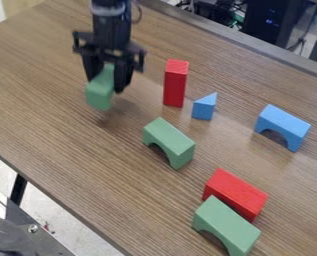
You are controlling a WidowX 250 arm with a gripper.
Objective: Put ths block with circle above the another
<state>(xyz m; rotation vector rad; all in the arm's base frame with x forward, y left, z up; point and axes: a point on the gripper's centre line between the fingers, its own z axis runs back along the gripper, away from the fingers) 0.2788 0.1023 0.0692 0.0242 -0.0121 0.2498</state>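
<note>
- green wooden block (100, 94) above the brown table (40, 75), clamped in the black gripper (107, 85); partly hidden, any arch unclear
- green wooden arch (169, 141), mid-table
- toward far edge: upright red block (175, 84), blue wedge (204, 107), blue arch (283, 125)
- nearer near edge: red block (235, 193), another green arch (225, 225)
- beyond far edge: dark equipment (267, 20)

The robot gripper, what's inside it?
Inside the gripper is a green block, its lower part sticking out. The parts behind the fingers can't be seen.
</note>
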